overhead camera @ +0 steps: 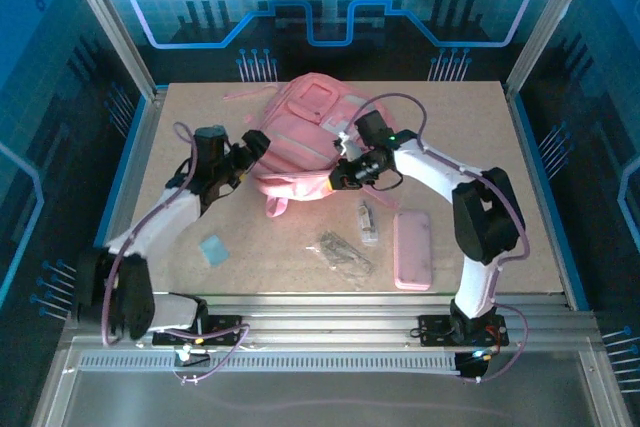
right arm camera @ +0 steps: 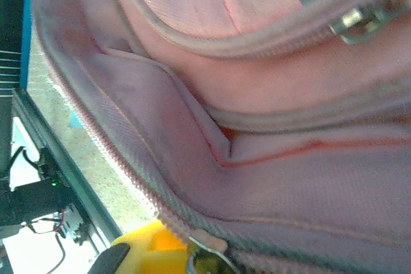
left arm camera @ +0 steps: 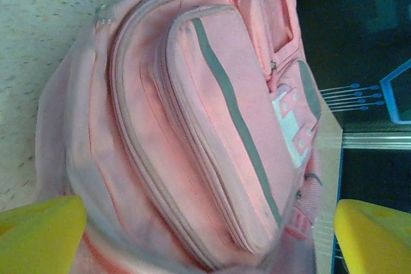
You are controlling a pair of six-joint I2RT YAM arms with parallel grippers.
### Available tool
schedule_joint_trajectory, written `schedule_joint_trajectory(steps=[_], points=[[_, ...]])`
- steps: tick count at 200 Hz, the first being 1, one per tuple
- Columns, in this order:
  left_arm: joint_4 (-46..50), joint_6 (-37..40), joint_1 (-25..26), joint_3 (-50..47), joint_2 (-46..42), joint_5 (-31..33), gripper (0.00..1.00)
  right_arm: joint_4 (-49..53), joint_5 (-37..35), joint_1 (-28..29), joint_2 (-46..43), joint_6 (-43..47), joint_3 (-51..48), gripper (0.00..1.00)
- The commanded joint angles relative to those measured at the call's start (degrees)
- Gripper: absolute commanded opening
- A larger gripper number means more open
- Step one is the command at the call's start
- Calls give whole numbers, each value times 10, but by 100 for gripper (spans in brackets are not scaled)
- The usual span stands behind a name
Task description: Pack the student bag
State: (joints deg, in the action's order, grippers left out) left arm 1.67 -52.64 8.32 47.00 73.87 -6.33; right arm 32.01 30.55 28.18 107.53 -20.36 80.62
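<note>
Clutter is lying nearest the arm bases on the table (overhead camera: pixel 480 147): a small blue card (overhead camera: pixel 213 249) on the left, a crumpled clear packet (overhead camera: pixel 345 253) in the middle, a small clear-wrapped item (overhead camera: pixel 368 220) just behind it, and a flat pink pencil case (overhead camera: pixel 412 249) on the right, all apart from each other. Farther in, the student bag (overhead camera: pixel 305 137) is resting front-up in the middle of the table, towards its far half, with a pink strap loop (overhead camera: pixel 274 206) trailing off its near edge. The left tool (overhead camera: pixel 250 152) is hovering just beside the bag's left flank, its yellow fingers (left arm camera: pixel 38 232) standing wide apart and gripping nothing; its wrist camera is looking across the bag's zipped front pockets. The right tool (overhead camera: pixel 343 175) is sitting at the bag's near right edge with its jaws closed, a yellow fingertip (right arm camera: pixel 144 248) lying right at a zipper pull (right arm camera: pixel 204 243); whether it is pinching that pull I cannot tell. To the left of the bag's far end, a thin pink strip (overhead camera: pixel 250 93) is lying on the table near the far edge.
</note>
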Motion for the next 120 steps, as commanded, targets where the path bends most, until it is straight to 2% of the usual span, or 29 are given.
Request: schedule_joint_trajectory(steps=[1, 26, 48, 102, 120], points=[[46, -40, 5, -46, -52, 33, 99, -67, 41, 14, 25, -43, 58, 0], [15, -113, 46, -98, -80, 58, 99, -74, 46, 40, 48, -56, 88, 0], [-38, -161, 80, -116, -60, 81, 99, -79, 58, 62, 51, -65, 91, 0], [-145, -173, 107, -74, 65, 117, 98, -87, 78, 106, 13, -56, 21, 0], [-177, -166, 106, -61, 113, 113, 90, -70, 78, 110, 1, -35, -2, 0]])
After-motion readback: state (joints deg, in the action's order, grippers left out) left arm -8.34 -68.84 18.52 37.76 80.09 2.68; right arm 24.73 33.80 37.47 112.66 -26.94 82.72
